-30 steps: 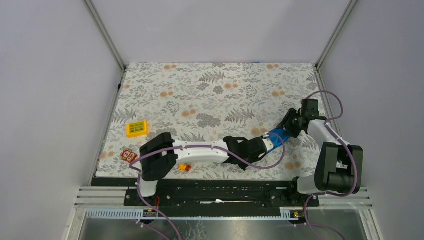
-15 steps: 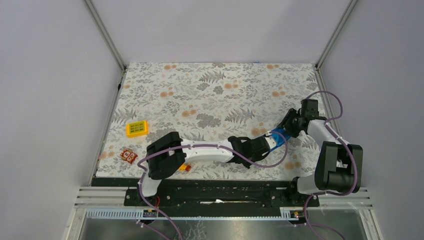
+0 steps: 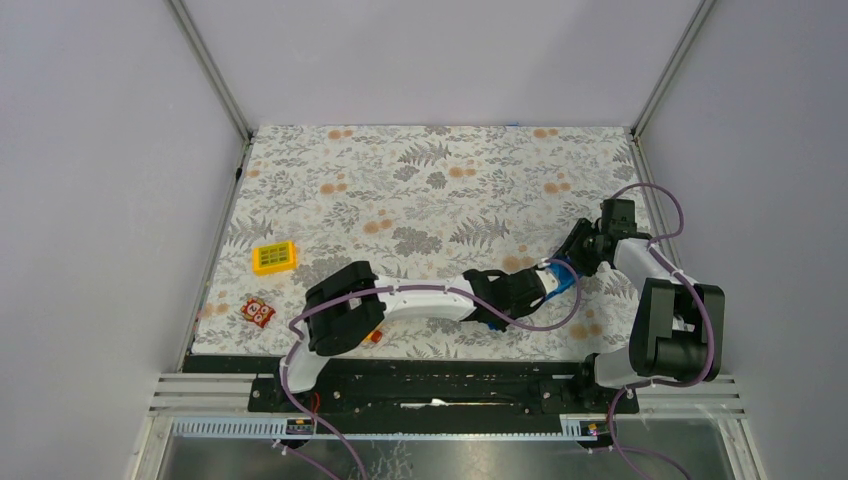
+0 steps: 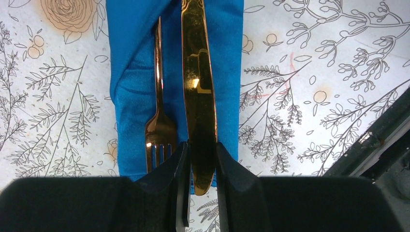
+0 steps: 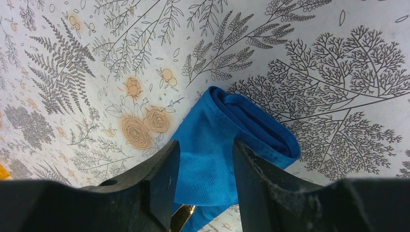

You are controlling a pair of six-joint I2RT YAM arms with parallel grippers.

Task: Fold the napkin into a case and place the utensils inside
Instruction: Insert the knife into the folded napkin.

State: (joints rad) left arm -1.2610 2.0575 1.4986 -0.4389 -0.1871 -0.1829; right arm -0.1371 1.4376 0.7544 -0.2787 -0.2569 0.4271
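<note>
The blue napkin (image 4: 130, 87) lies folded into a narrow strip on the flowered table near the right arm; it also shows in the top view (image 3: 562, 273). The golden fork (image 4: 158, 121) and knife (image 4: 198, 72) lie side by side on it, their far ends running under a fold. My left gripper (image 4: 202, 164) is shut on the knife's near tip. My right gripper (image 5: 206, 164) is part open over a raised fold of the napkin (image 5: 212, 135) at the far end. A golden utensil end (image 5: 183, 215) shows beneath that fold.
A yellow block (image 3: 274, 257) and a red patterned block (image 3: 258, 312) sit at the table's left side. A small toy (image 3: 373, 337) lies by the left arm's base. The table's dark front rail (image 4: 382, 140) is just in front of the napkin.
My left arm has stretched further right, moving its gripper and the knife closer to the right gripper. The right gripper has barely moved.
</note>
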